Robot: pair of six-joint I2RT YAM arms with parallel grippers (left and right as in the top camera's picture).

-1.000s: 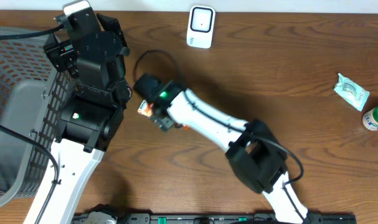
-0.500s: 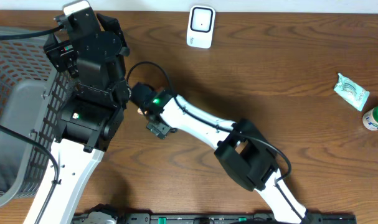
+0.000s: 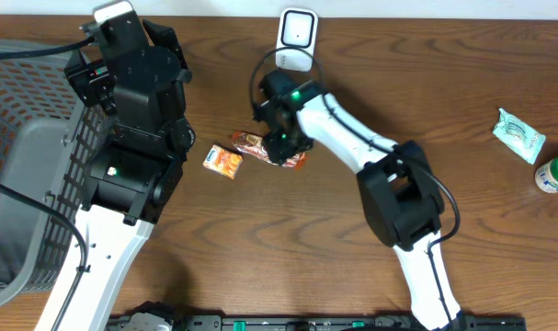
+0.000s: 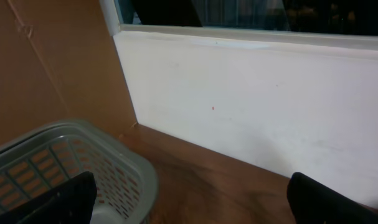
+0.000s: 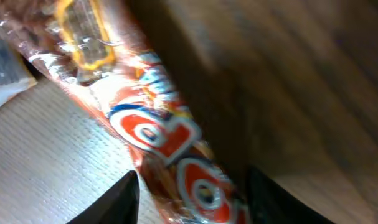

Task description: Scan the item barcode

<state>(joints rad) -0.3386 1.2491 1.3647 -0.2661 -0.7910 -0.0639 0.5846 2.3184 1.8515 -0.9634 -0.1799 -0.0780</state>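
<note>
Since a second ago the right arm has swung from beside the left arm's wrist toward the far centre of the counter (image 3: 426, 83). The right gripper (image 3: 280, 142) now sits over the snack wrapper (image 3: 248, 141). A small orange packet (image 3: 223, 161) that the arm was covering now lies in the open just left of it.

Progress: scan not yet done, by my judgement.
- The wrapper lies flat on the counter, just near of the white scanner (image 3: 296, 39), not presented to it.
- Wrist view: the wrapper runs between the right fingers (image 5: 117, 202), which are closing in. I cannot tell whether they pinch it yet.
- No barcode is visible on the face that shows.
- Left to do: secure the wrapper, lift it, turn the code to the scanner.

The left gripper (image 4: 189, 202) stands wide open and holds nothing, parked at the far left.

Containers:
- The grey mesh basket (image 3: 12, 92) at the left edge shows no items in its visible part. The left arm hides much of it.
- A green-capped bottle (image 3: 554, 172) stands closed at the far right, with a pale sachet (image 3: 519, 131) beside it.
</note>
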